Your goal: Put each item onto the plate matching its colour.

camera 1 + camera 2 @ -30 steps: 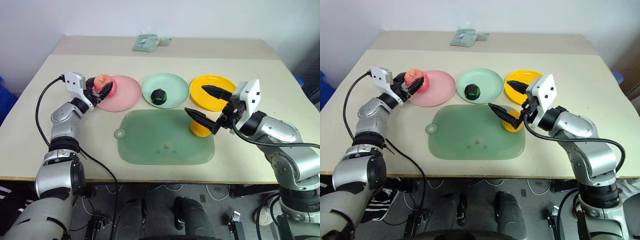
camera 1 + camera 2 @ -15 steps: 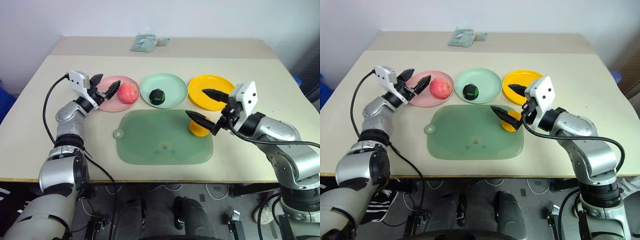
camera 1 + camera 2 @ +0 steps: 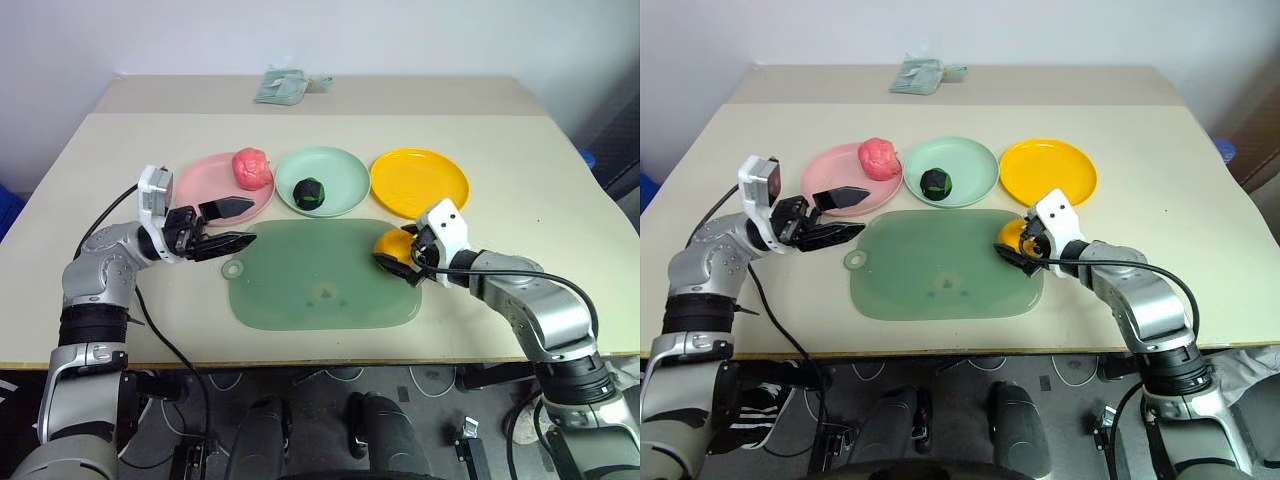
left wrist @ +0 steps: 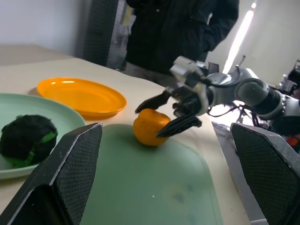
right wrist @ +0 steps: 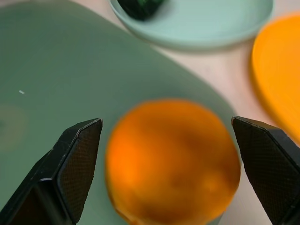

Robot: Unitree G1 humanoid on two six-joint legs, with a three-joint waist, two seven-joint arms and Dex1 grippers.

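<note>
So you have the apple on the pink plate and the dark lump on the green plate. Only the orange fruit remains on the mat, between your right gripper's spread fingers; your left gripper hangs open, empty.

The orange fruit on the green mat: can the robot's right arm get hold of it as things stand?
Probably yes: the right gripper has open jaws on either side of the orange fruit, with nothing between them.

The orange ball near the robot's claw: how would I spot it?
Find the big green mat on the table, then its corner nearest the yellow plate. The orange fruit sits there between the right gripper's open fingers, the one food on no plate.
</note>
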